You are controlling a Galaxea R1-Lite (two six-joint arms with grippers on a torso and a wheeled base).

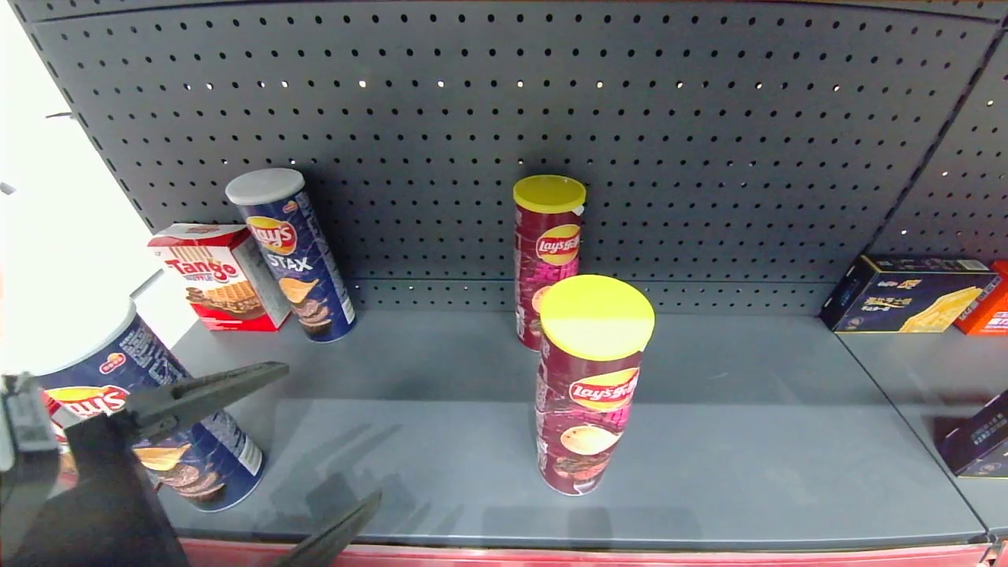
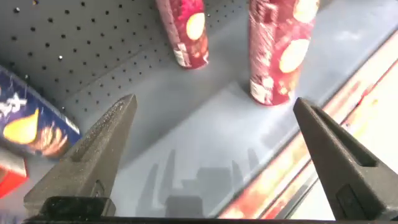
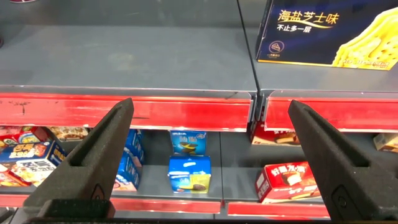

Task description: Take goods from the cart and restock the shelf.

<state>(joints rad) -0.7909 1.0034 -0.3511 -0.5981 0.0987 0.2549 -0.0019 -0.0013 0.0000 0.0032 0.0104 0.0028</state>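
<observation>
The left gripper (image 1: 291, 457) hangs over the front left corner of the shelf (image 1: 748, 441), its jaws spread wide and empty; just beside it, at that corner, a blue crisp can (image 1: 213, 465) stands upright. A second blue can (image 1: 295, 260) and a red wafer box (image 1: 220, 276) stand at the back left; mid-shelf, the front maroon can (image 1: 591, 394) stands nearer the front edge, the rear maroon can (image 1: 547, 260) behind it by the back panel, both yellow-lidded. The right gripper (image 3: 211, 155) faces a red front rail (image 3: 124, 106), jaws wide, holding nothing; a dark blue box (image 1: 913, 303) lies at the back right.
</observation>
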